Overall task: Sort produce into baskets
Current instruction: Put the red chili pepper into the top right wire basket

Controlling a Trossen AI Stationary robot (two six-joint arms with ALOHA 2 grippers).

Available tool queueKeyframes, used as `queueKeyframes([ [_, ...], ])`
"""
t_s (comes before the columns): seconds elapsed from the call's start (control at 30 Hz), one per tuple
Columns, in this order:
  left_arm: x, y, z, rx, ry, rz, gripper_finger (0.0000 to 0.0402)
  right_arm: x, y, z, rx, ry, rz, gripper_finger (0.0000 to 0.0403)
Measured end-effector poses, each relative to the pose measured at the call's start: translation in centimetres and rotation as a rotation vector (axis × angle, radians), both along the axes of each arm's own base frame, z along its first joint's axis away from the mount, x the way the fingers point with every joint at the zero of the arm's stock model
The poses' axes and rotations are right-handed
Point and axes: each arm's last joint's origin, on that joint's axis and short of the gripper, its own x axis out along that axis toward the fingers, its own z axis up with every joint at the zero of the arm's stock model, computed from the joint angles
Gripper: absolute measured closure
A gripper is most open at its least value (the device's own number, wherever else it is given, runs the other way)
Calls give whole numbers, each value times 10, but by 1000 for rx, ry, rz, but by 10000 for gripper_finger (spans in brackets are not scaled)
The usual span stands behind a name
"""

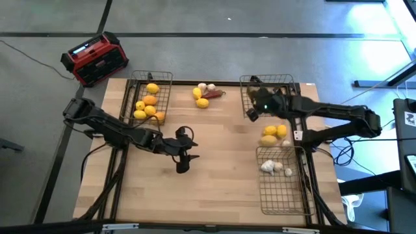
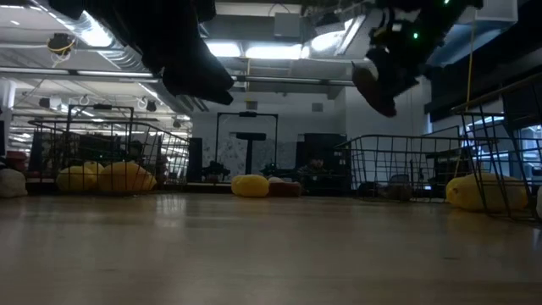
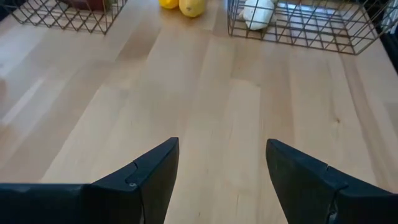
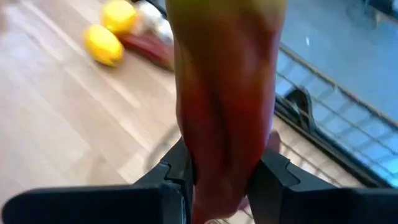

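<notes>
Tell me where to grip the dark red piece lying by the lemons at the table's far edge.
Grip the dark red piece across its narrow middle, coming straight down. It lies flat and elongated; lemons and a garlic bulb crowd its left end, so close the fingers nearer its free right end.

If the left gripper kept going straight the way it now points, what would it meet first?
Bare table first, it seems. The open left gripper points across it toward a wire basket holding a white bulb; depth is unclear.
</notes>
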Motion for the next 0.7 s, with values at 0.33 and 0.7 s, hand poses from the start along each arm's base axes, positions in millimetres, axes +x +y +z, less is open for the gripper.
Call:
queueKeyframes([
  [0.33, 4, -1, -8, 1, 25, 4, 164, -33, -58, -6, 140, 29, -191, 301],
  [0.7, 4, -1, -9, 2, 27, 4, 164, -52, -103, -26, 285, 46, -347, 301],
])
